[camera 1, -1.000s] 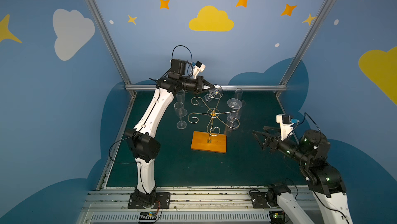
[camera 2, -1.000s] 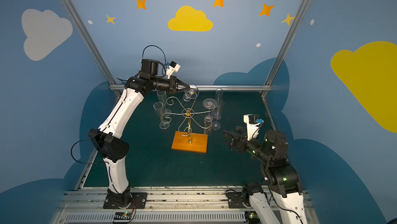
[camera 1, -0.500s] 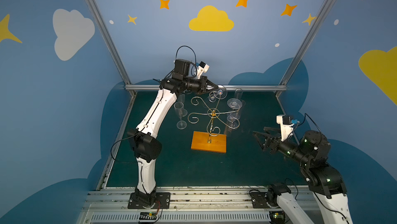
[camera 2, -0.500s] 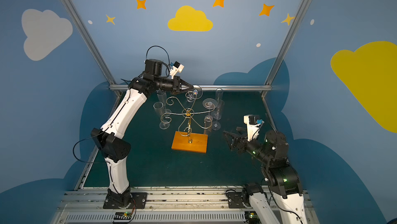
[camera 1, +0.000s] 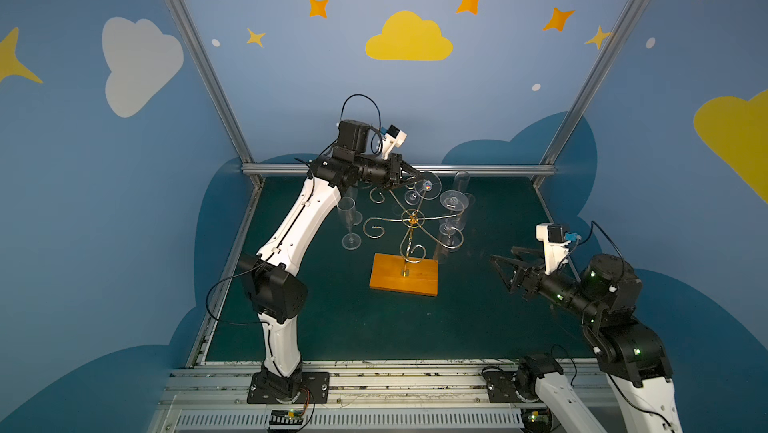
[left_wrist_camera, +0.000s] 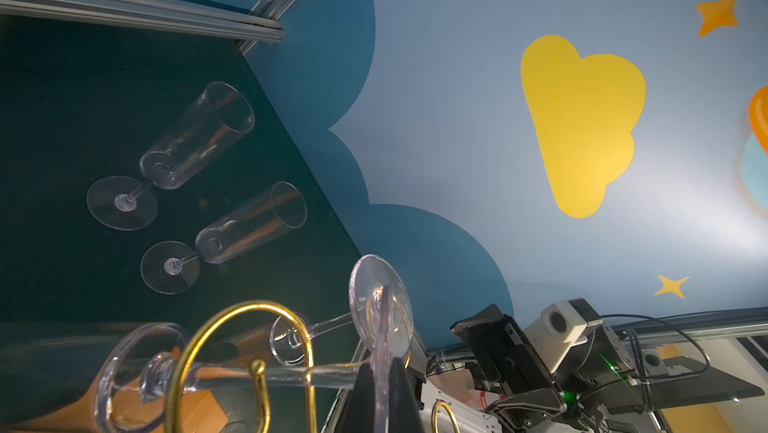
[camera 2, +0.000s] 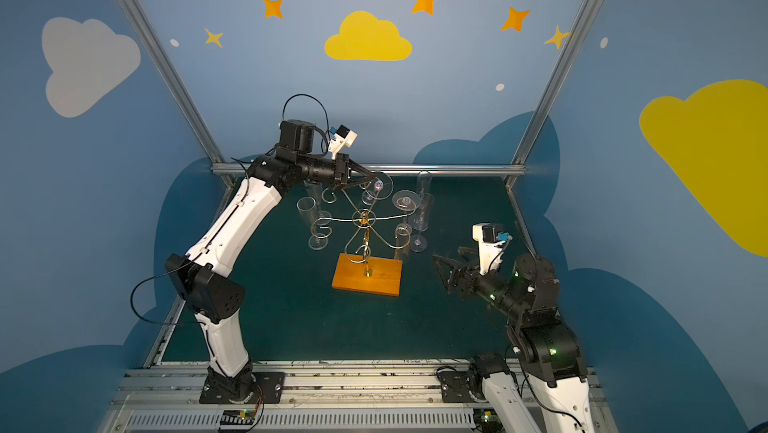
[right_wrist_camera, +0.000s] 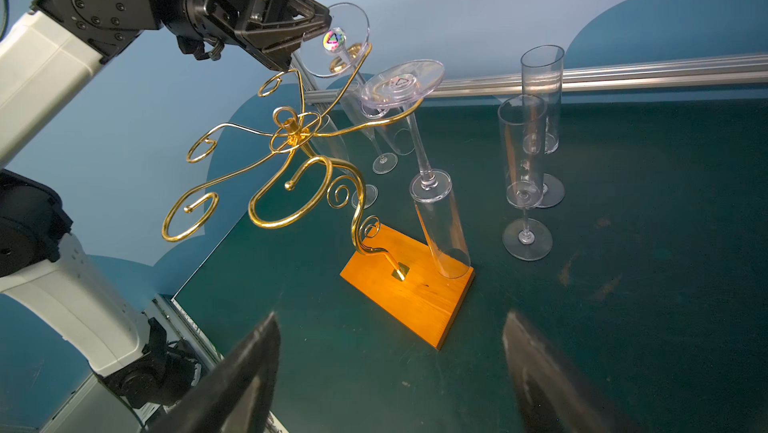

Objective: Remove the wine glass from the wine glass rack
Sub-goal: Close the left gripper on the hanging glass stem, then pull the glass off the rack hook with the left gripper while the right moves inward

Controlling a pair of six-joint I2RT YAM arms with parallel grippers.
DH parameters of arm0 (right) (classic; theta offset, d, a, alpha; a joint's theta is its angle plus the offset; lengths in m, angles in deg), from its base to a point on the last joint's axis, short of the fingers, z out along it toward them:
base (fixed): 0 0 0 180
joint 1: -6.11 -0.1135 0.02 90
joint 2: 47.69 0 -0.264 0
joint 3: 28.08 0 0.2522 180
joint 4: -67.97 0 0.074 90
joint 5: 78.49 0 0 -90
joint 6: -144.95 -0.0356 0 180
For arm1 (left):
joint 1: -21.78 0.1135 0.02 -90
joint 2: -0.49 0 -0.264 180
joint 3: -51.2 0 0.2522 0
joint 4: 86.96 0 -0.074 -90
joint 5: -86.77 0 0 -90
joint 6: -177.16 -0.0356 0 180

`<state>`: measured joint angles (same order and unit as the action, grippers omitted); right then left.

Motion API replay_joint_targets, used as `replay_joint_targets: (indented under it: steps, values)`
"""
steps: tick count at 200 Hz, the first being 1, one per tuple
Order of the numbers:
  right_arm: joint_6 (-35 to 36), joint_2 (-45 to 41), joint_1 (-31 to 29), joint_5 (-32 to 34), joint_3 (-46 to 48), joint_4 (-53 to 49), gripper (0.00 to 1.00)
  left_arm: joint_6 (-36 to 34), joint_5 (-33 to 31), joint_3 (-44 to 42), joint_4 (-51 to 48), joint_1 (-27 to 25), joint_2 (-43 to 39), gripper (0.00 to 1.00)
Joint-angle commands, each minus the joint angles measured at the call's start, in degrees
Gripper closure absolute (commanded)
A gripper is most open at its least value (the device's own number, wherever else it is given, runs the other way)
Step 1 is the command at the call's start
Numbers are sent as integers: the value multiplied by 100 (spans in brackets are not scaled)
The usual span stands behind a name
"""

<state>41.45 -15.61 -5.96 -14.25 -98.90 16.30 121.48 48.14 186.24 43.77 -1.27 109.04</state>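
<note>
Wine glass (right_wrist_camera: 333, 39) foot pinched in L pincer (right_wrist_camera: 323, 23), stem in rack (right_wrist_camera: 289, 132) curl.

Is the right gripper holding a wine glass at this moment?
No, the right gripper is open and empty, well apart from the wine glass rack.

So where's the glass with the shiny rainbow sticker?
In a top view the wine glass hangs upside down at the back of the rack, its foot pinched by the left gripper, left of another hanging glass.
</note>
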Motion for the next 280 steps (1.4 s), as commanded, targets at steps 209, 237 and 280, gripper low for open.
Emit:
replay_joint_targets:
  steps: [209, 237, 280]
  values:
    - [94, -155, 19, 129, -351, -262, 16, -1079, -1067, -95, -568, 351, -1193, 97]
    - [290, 140, 21, 107, -797, -265, 16, -1667, -1530, 156, -815, 95, -1265, 97]
    - [218, 903, 17, -321, -1850, -111, 17, -3030, -3050, 540, -1445, -620, -1456, 97]
